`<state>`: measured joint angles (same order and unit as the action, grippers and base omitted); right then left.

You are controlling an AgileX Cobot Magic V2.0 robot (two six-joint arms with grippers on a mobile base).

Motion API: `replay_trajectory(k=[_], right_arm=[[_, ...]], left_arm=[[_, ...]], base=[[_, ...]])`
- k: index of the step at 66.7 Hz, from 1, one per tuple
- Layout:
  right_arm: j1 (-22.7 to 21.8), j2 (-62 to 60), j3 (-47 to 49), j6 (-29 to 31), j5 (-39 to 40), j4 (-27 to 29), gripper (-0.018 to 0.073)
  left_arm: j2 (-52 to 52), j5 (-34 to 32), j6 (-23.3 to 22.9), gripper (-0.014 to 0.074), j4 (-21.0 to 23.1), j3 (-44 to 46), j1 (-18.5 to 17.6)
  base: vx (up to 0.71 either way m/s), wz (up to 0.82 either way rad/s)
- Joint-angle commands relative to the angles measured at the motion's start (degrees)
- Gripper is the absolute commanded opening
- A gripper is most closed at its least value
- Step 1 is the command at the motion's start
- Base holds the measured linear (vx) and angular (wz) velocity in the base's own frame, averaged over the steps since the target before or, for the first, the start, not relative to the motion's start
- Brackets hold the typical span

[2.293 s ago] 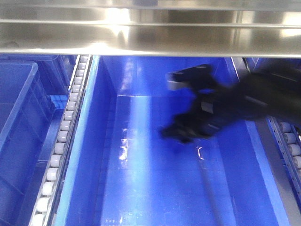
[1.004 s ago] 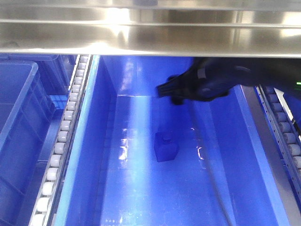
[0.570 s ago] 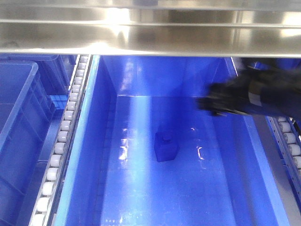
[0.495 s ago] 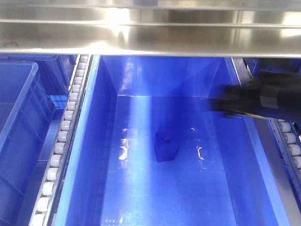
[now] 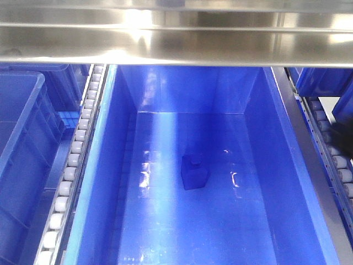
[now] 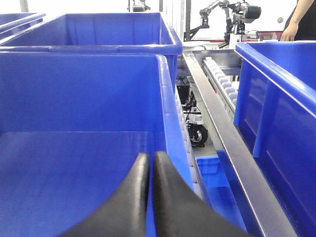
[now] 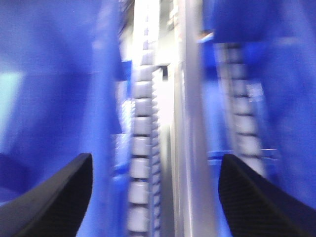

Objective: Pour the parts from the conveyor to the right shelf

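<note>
Part: I see 1 blue block (image 5: pixel 194 171) on the bin (image 5: pixel 265 221) floor.
Left gripper (image 6: pixel 149 165): fingers together, empty.
Right gripper (image 7: pixel 155 177): fingers apart, empty.

The steel shelf (image 5: pixel 176 52) carried deep-blue bins (image 5: pixel 99 165) between white roller tracks (image 5: pixel 74 160). One bin (the middle one) held a small blue block (image 5: pixel 194 171).

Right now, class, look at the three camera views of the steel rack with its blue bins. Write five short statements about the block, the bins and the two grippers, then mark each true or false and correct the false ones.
1. The small blue plastic block lies on the floor of the large deep-blue plastic bin. True.
2. The right gripper is shut. False: its jaws stand wide apart.
3. The left gripper is shut and holds nothing. True.
4. An arm hangs over the block in the front view. False: none is there.
5. White rollers run beside the bin. True.
</note>
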<state>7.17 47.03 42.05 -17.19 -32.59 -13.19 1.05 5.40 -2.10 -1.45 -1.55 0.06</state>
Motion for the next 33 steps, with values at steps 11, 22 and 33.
replay_trajectory(k=[11, 22, 33], right_arm=[[-1.43, -14.24, -6.62, 1.94, 2.63, 2.36, 0.0515], [-1.43, -26.92, -11.94, 1.92, 1.32, 4.08, 0.0515], [-1.43, -41.96, -15.76, 2.38, -2.09, 3.85, 0.0515]], left_arm=[[0.52, -4.11, -0.42, -0.0006, 0.35, 1.41, -0.18], [0.52, -4.11, -0.42, -0.0006, 0.35, 1.41, -0.18], [0.52, -4.11, -0.42, -0.0006, 0.35, 1.41, -0.18]], base=[[0.00, 0.00], [0.00, 0.00], [0.00, 0.00]])
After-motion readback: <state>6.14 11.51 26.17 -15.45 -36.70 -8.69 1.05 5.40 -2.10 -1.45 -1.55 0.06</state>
